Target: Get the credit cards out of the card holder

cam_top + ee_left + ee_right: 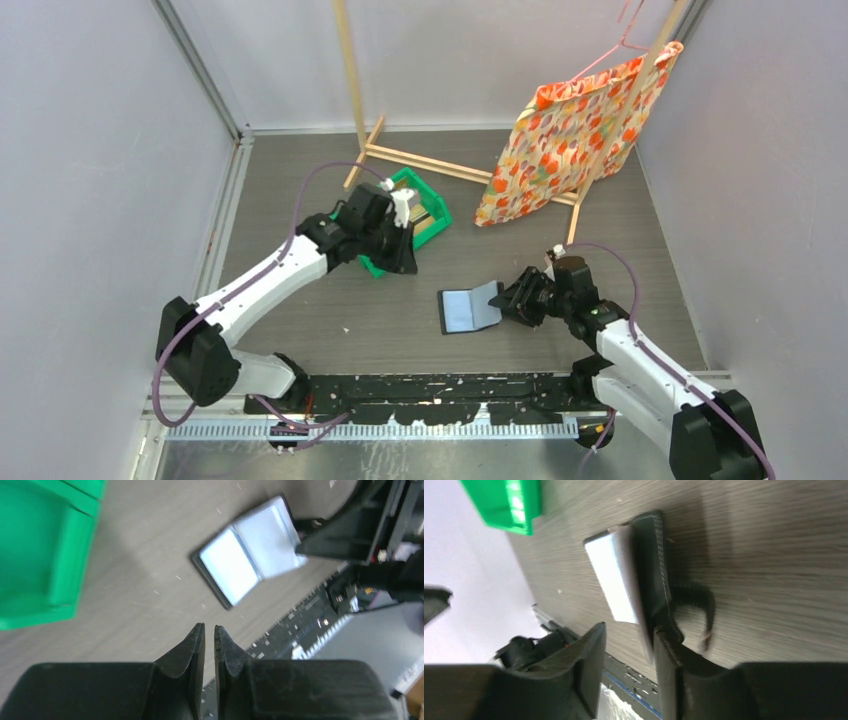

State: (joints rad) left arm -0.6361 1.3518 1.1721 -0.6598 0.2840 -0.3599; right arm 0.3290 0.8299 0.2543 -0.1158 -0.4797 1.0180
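Note:
The card holder [462, 310] lies open on the table, grey-blue inside up, its right flap tilted upward. It also shows in the left wrist view [247, 555] and the right wrist view [649, 565]. My right gripper [500, 299] is open at the raised flap. In the right wrist view [629, 631] the flap's edge stands between the jaws, against the right finger. My left gripper [402, 240] hovers by the green bin, and its jaws [209, 627] are shut and empty. A golden-tan credit card [431, 222] lies in the bin. No card shows in the holder.
The green two-compartment bin [433, 200] stands at the back centre-left and also shows in the left wrist view [45, 555]. An orange flowered cloth [565, 140] hangs on a wooden rack [420, 158] at the back right. A black rail [440, 395] runs along the near edge.

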